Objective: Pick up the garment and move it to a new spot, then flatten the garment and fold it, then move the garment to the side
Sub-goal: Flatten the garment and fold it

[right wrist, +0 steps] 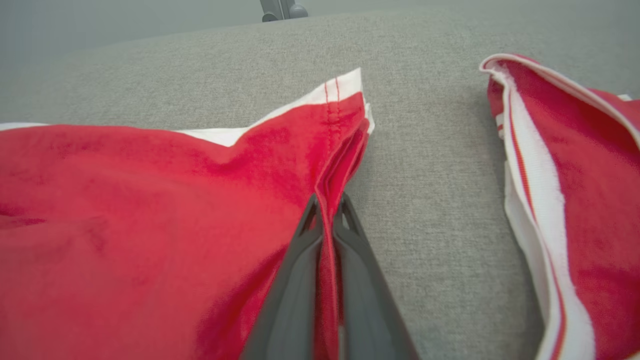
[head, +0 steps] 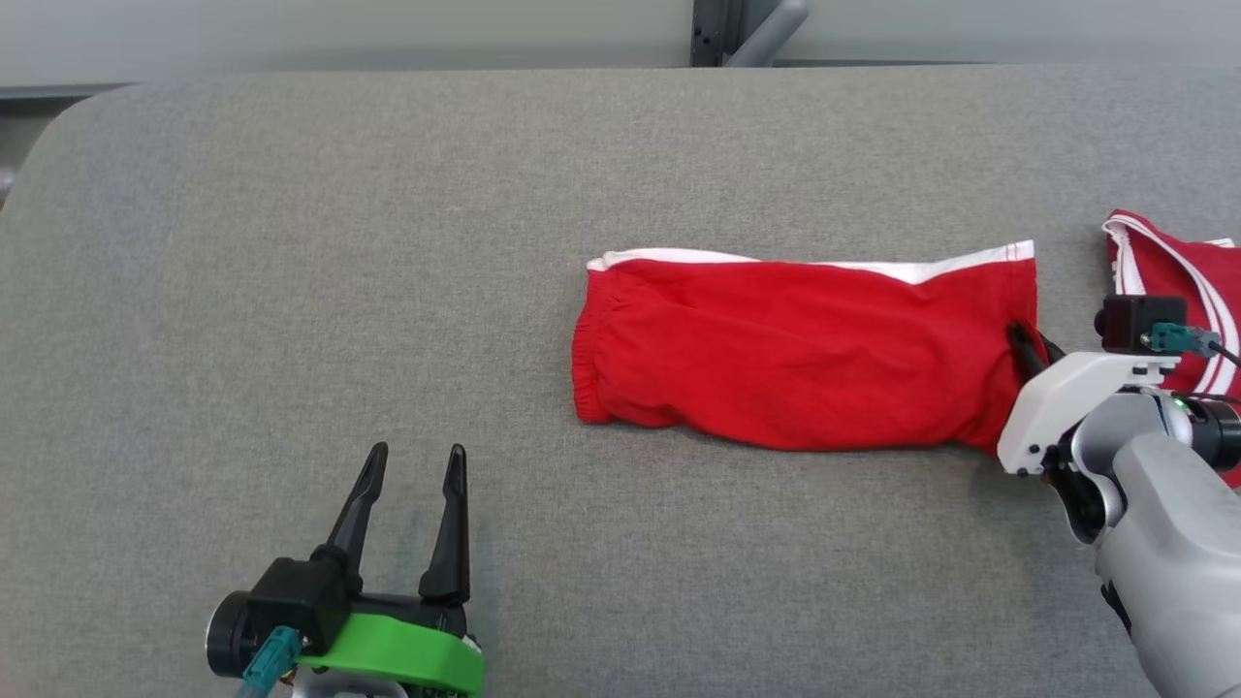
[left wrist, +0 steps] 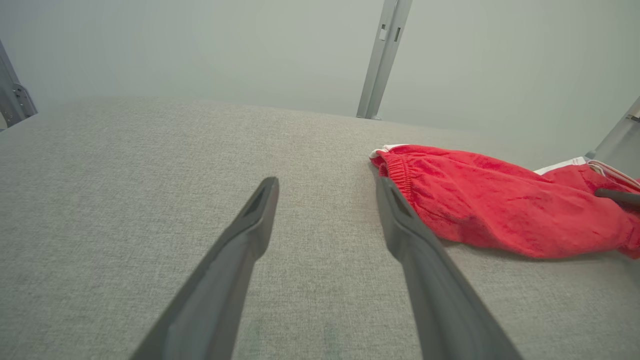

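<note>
Two red pieces on show: red shorts (head: 805,359) with white trim, lying right of centre; second red garment (head: 1163,267) with white striped edging, just beyond them at the far right, not touching.
Support: grey cloth-covered bench (head: 291,242).
Lay of the shorts: flat and long, seemingly doubled over; gathered elastic waistband at the left end, stitched hem at the right end, white band along the far edge.
Right pincer (head: 1026,351): closed tight on the hem at the right end, with several layers of cloth nipped between its fingers; the right wrist view shows the fabric drawn up into a small peak at the grip.
Left pincer (head: 412,465): spread wide with nothing in it, low at the near left, well apart from the shorts.
Handling, judged: light, limp and soft, with no stiffness; will droop and trail from any single hold; not fragile; likely to cling to the cloth bench rather than slide.
Where to hold, judged: the seamed edges, hem and waistband, should bite best; held at one end alone the layers may slip apart, so the waistband end suits the free pincer.
</note>
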